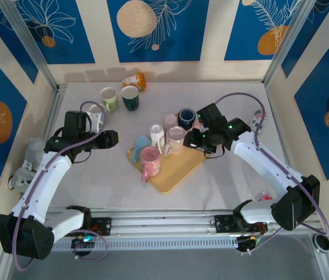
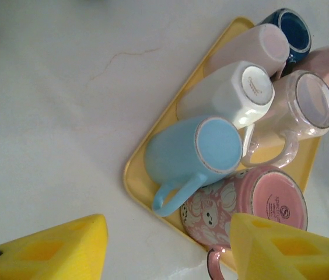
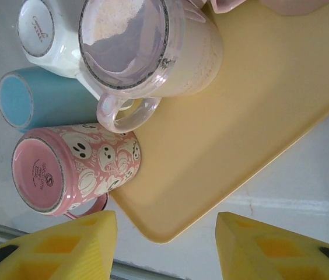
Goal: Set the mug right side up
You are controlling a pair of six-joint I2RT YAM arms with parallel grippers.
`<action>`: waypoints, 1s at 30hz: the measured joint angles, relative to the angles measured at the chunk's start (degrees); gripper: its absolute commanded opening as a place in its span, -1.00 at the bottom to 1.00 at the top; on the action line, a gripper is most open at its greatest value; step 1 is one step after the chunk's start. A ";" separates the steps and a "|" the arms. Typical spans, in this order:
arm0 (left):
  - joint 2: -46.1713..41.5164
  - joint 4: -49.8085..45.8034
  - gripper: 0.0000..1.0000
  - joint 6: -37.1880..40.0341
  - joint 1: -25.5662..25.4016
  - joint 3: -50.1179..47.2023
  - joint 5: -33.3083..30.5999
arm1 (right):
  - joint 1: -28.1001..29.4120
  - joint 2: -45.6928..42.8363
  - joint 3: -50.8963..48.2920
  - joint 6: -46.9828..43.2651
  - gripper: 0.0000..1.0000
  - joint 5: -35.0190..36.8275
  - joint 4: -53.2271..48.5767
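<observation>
One white table [image 1: 240, 175] carries everything. On it a yellow tray [image 1: 179, 175] lies between the two arms, its far-left end packed with mugs, most of them base up.

At the tray's right side the right gripper [image 1: 192, 140] hangs just beside that cluster. In its wrist view its fingers [image 3: 83, 245] stand moderately apart with nothing between them. Off the tray's left corner, over bare table, the left gripper [image 1: 112, 139] hovers, its jaws likewise apart and empty.

The pearly mug [image 3: 147, 46] is probably the one to turn. It stands upside down on the tray at the cluster's right flank, just beside the white mug [image 3: 48, 29]. Its long axis is upright, base to the ceiling and rim on the tray. It lies straight ahead of the right gripper, with a stretch of bare tray between them, so the right arm is clearly the nearer. From the left, the blue mug [image 2: 199, 154] and the ghost mug [image 2: 240, 204] stand in the way.

Its handle [image 3: 129, 114] juts from the side facing away from the right gripper, toward the ghost mug. A grasp would likely have to close across the body or this loop before the half-turn.
</observation>
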 measured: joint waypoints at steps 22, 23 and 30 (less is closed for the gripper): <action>-1.16 -7.37 0.15 2.51 0.00 2.84 5.33 | 11.37 14.71 3.54 19.06 0.15 4.59 5.49; -1.14 -7.32 0.15 2.43 0.00 2.86 5.62 | 11.47 15.61 4.22 19.54 0.16 5.07 5.68; -0.09 -5.62 0.15 0.50 0.00 3.10 6.47 | 11.52 21.79 9.14 22.95 0.18 7.67 5.90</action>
